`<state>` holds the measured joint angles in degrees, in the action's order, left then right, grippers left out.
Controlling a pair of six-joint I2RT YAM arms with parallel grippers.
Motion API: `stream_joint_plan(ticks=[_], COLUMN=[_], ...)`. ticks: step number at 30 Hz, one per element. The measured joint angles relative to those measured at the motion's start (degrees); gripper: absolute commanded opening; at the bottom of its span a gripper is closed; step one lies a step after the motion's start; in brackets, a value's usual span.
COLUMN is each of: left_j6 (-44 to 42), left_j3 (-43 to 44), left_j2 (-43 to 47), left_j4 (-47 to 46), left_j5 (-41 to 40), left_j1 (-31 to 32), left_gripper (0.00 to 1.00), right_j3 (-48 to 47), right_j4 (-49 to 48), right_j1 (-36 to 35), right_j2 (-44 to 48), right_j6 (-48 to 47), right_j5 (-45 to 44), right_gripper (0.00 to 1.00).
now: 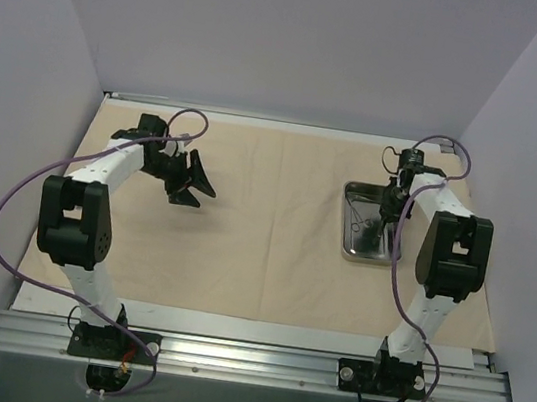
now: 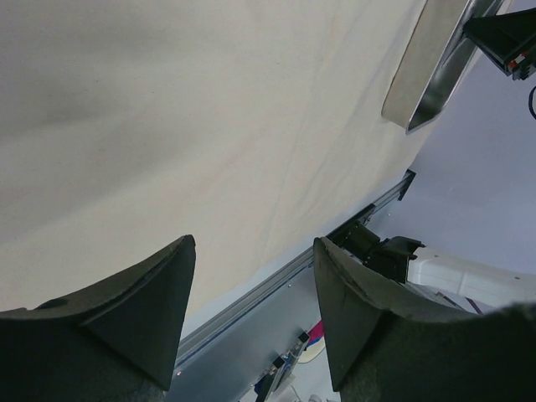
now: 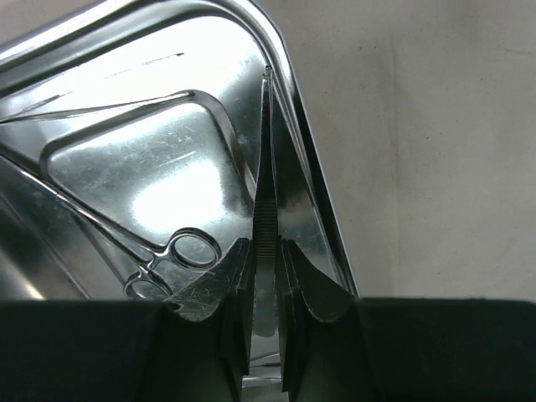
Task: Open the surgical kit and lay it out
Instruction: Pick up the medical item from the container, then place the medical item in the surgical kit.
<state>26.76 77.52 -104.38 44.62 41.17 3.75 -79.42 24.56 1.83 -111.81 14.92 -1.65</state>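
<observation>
Right arm bent over tray, jaws pinching instrument | left arm raised, jaws wide, empty

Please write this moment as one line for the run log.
cloth wrap: spread flat | tray: on cloth | right pincer: shut on thin instrument in tray | second instrument: lying in tray | left pincer: open above cloth

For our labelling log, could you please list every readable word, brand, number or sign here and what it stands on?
No readable text anywhere: none on the steel tray, the cloth wrap, or the thin instrument in the right gripper.
Tiny red-and-white marks on the right arm, left wrist view: too small to read.
</observation>
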Motion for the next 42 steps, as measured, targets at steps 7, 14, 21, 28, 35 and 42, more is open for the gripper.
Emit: stream_joint_plan(ticks=[7, 14, 21, 28, 35, 42], left_j6=[0.22, 3.98, 7.39, 8.83, 9.22, 9.20], left_j3=[2.19, 5.46, 10.25, 10.47, 10.47, 10.49], left_j2=[1.20, 2.12, 2.16, 2.58, 3.34, 3.56], left_j4=[-0.74, -6.10, -11.43, -12.13, -12.11, -12.02], left_j5=[0.59, 0.83, -1.49, -4.92, -7.63, -9.27], left_j1=[2.56, 9.60, 17.81, 20.85, 23.82, 25.57], left_gripper=[0.68, 0.70, 0.73, 0.75, 0.75, 0.75], right_j3=[-2.21, -2.29, -2.27, -2.27, -2.27, -2.27], right_j4=[0.70, -3.21, -11.91, -14.73, -16.59, -17.22], right_j1=[-0.37, -4.48, -13.29, -18.93, -23.06, -25.88], right_j2=[3.48, 9.97, 12.09, 12.07, 12.07, 12.07], right_j6=[0.94, 7.43, 17.03, 21.68, 23.96, 24.79], right_j5=[4.61, 13.97, 22.38, 26.45, 27.34, 27.93], right_gripper=[0.00, 0.00, 0.00, 0.00, 0.00, 0.00])
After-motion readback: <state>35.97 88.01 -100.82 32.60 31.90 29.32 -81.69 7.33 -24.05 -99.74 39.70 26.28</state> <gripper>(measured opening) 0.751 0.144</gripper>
